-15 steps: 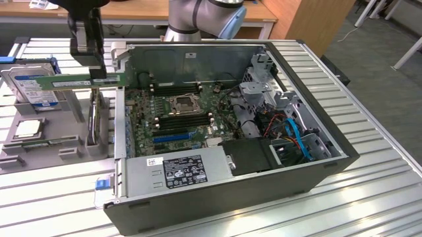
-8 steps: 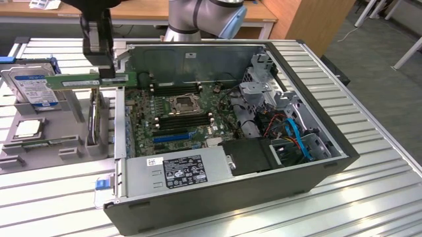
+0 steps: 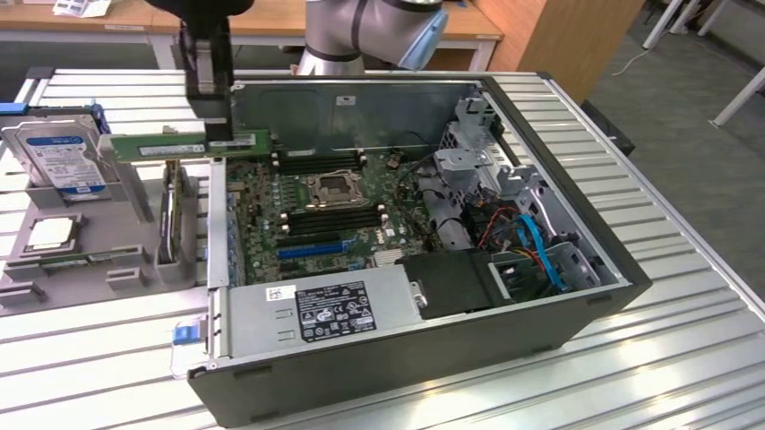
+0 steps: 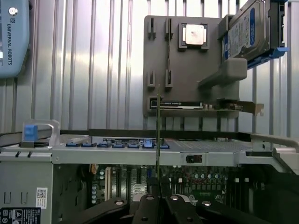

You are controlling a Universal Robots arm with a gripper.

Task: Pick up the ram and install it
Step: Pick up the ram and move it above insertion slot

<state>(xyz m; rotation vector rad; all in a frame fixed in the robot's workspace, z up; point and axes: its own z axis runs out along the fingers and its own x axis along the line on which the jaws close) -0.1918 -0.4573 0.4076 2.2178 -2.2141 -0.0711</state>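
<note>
The hand (image 3: 222, 134) was clenched on the ram (image 3: 167, 148), holding it level in the air over the case (image 3: 418, 358) wall on the exterior view's left. Pickup looked done and the carry was in hand. Seating would likely need its edge squared to a board (image 3: 257, 233) slot.
</note>
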